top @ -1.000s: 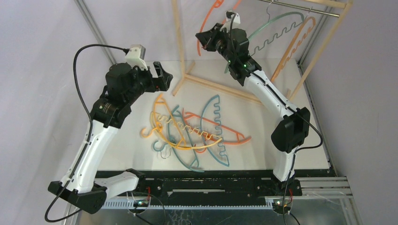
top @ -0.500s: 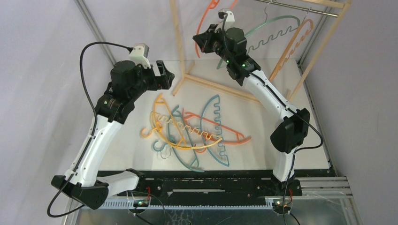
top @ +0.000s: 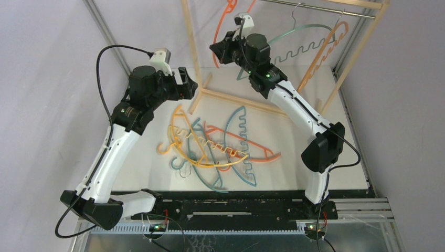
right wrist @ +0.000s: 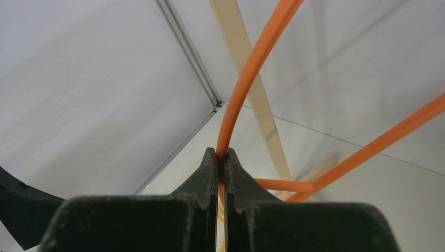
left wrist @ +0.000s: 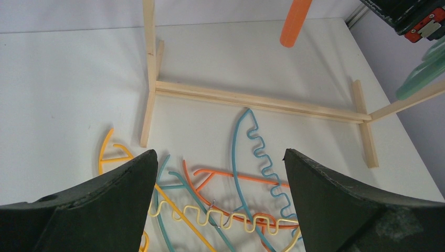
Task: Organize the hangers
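Pale grey walls stand round a white table (top: 294, 176), and a wooden rack (top: 188, 47) with a metal rod (top: 325, 9) stands at the far side

Two hangers hang on the rod at the far right: a teal hanger (top: 307, 30) and, just beside it, a light orange hanger (top: 321, 55)

The right pincer (right wrist: 221, 157) is up high near the left post of the rack. It is shut tight on the thin arm of a bright orange hanger (right wrist: 254, 63), which sticks up above it in the air. I cannot see that hanger's hook, because it runs off the top of the picture

The left pincer (left wrist: 220, 205) is wide open with nothing in it. It hangs over the far left part of the table and looks down at the pile of hangers (top: 215, 147). The pile lies in the middle of the table, with yellow, teal and orange ones crossed over each other

I think the step now is hanging the bright orange hanger on the rod. Next, the right arm needs to bring the hook over the rod and lower it until it catches. Only then should the pincer let go, or the hanger may fall

After that, the pile is the hard part. The hangers are tangled, so pulling one may drag the others along
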Robot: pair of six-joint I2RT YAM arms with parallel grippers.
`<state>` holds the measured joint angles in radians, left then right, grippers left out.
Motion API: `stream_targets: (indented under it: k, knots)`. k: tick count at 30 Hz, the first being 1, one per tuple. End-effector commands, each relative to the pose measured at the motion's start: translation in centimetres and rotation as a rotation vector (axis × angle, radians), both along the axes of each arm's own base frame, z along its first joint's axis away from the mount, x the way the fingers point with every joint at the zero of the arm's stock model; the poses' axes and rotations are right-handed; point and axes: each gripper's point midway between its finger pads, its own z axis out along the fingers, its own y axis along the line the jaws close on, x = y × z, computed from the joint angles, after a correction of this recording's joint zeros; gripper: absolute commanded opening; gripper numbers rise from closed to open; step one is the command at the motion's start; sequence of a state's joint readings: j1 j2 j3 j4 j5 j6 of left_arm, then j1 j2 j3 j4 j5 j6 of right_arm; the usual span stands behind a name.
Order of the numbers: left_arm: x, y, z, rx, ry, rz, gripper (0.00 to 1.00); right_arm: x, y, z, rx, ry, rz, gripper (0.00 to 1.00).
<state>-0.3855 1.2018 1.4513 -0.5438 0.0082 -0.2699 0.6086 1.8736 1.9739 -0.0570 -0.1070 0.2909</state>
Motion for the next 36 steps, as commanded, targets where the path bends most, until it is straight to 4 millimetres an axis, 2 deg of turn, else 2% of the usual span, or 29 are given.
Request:
stream_targets:
  k: [1,8,12,18,26,32,36]
  knots:
    - [0.0,0.0,3.0,-0.029,-0.085,-0.011,0.94,-2.5,-1.3,6.8,0.064,-0.127,0.043,0.0]
    - [-0.1,0.2,2.4,-0.034,-0.079,-0.005,0.94,-4.5,-1.7,9.9,0.173,-0.157,0.126,0.0]
    - [0.0,0.1,2.3,-0.036,-0.078,-0.007,0.94,-5.2,-1.7,10.5,0.184,-0.166,0.15,0.0]
    - [0.1,0.0,2.1,-0.038,-0.075,-0.01,0.94,-5.6,-1.0,8.8,0.148,-0.139,0.177,0.0]
    - [0.3,-0.1,1.3,-0.039,-0.062,-0.01,0.94,-6.1,0.1,5.6,0.057,-0.117,0.203,0.0]
    - [0.5,-0.3,1.3,-0.039,-0.06,-0.015,0.94,-4.4,-0.4,2.1,-0.005,-0.051,0.169,0.0]
    - [0.5,-0.2,1.3,-0.038,-0.059,-0.015,0.94,-3.4,-1.3,1.7,0.01,-0.033,0.136,0.0]
